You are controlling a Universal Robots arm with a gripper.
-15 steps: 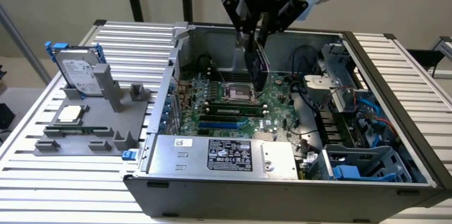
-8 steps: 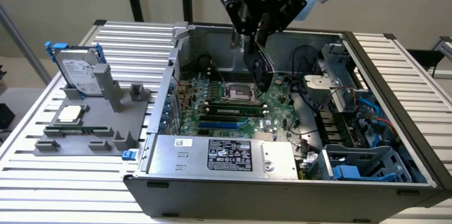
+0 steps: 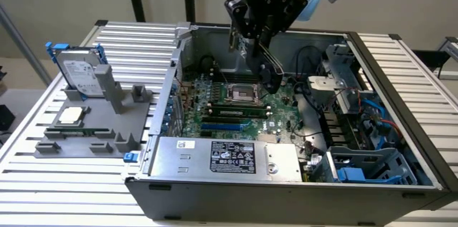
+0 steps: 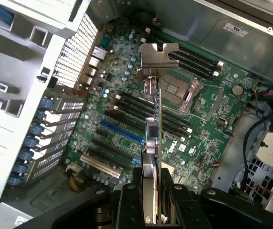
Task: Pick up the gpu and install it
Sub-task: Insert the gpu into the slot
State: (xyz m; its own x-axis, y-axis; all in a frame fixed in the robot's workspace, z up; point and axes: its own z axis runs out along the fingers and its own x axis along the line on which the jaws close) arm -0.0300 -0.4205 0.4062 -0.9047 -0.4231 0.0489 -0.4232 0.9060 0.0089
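Your hand [image 3: 256, 39] is gripping the one gpu [image 3: 268, 74], its two fingers [image 4: 127, 205] closed on the card's upper edge. In the wrist view the card [image 4: 153, 129] is showing edge-on between them, with its silver end bracket [image 4: 158, 57] at the far end, away from the hand [image 4: 152, 195].

In the exterior view the gpu is hanging tilted inside the open computer case [image 3: 400, 77]. Its lower end is sitting over the motherboard [image 3: 193, 119], just at two o'clock from the one CPU socket [image 3: 239, 94]. You cannot tell from here whether the card is touching the board.

At six o'clock from the socket, one blue expansion slot [image 3: 225, 126] is lying open. It is also showing in the wrist view [image 4: 122, 133], beside the card and apart from it. Farther toward six o'clock, one power supply [image 3: 229, 157] is sitting along the case's near wall.

Well apart, at nine o'clock from the case on the exterior view's left, one grey fixture [image 3: 93, 141] is resting on the slatted table [image 3: 43, 184]. It is holding one hard drive [image 3: 80, 71] upright in blue rails. One square CPU chip [image 3: 72, 115] is lying flat at six o'clock from the drive.
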